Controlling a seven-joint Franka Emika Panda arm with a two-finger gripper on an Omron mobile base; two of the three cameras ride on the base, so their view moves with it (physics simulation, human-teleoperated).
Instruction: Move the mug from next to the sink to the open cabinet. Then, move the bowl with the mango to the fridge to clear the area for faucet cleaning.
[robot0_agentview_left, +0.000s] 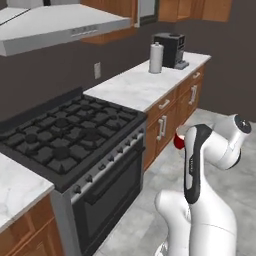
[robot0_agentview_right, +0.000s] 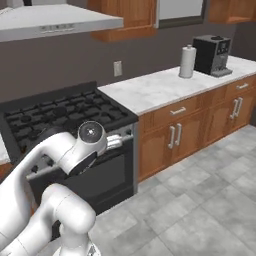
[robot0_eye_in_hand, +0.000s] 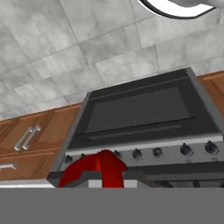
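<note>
Mug (robot0_eye_in_hand: 97, 169), one, red, sits clamped in the closed hand (robot0_eye_in_hand: 105, 181), held in front of the stove (robot0_agentview_left: 75, 145) above the floor. One paper roll (robot0_agentview_left: 156, 58) and one coffee machine (robot0_agentview_left: 171, 50) stand on the worktop (robot0_agentview_left: 135, 87) right of the stove.

1. A black gas stove (robot0_agentview_left: 70, 135) is standing between white marble counter (robot0_agentview_left: 145, 82) sections.
2. A grey range hood (robot0_agentview_left: 55, 25) is hanging above it.
3. Brown wooden base cabinets (robot0_agentview_right: 195, 127) are lining the dark wall (robot0_agentview_right: 75, 60).
4. A coffee machine (robot0_agentview_right: 212, 54) and paper towel roll (robot0_agentview_right: 187, 61) are sitting on the counter.
5. Grey tiles are covering the floor (robot0_agentview_right: 200, 210).
</note>
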